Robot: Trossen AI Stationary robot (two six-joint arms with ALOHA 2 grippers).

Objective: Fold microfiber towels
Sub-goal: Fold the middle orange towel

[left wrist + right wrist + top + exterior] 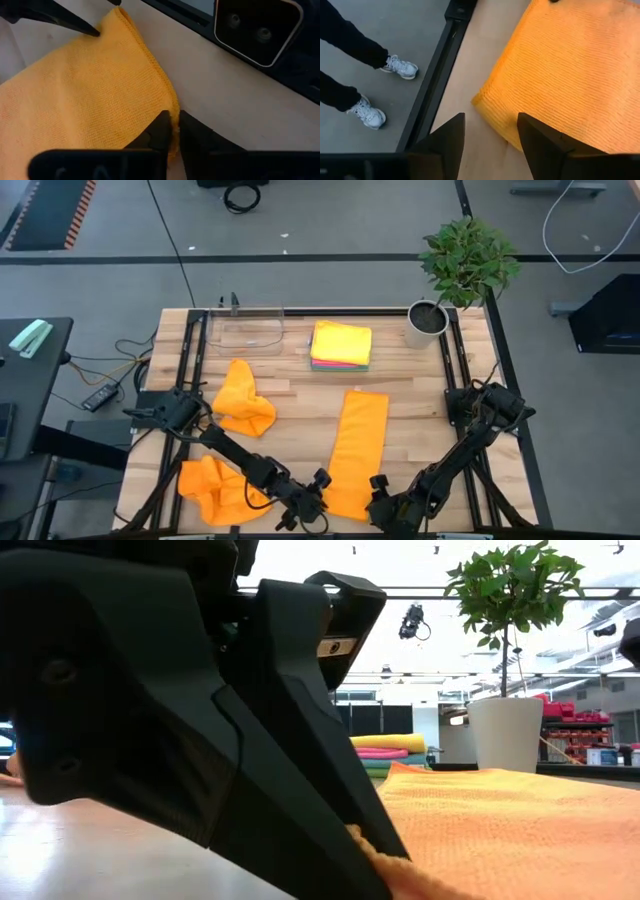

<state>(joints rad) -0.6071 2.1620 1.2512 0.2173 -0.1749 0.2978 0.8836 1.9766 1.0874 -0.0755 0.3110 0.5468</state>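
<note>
While left claw [172, 131] pinches the orange towel's [357, 450] hem | towel: long flat strip | right claw [490, 131] agape

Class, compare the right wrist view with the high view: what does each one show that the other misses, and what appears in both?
Only the right wrist view shows a person's legs and white trainers on the floor beside the table, and the right gripper open just short of the towel's corner.

Only the high view shows the stack of folded towels, two crumpled orange towels, the clear tray, the potted plant and the left gripper.

Both show the long orange towel lying on the wooden table.
</note>
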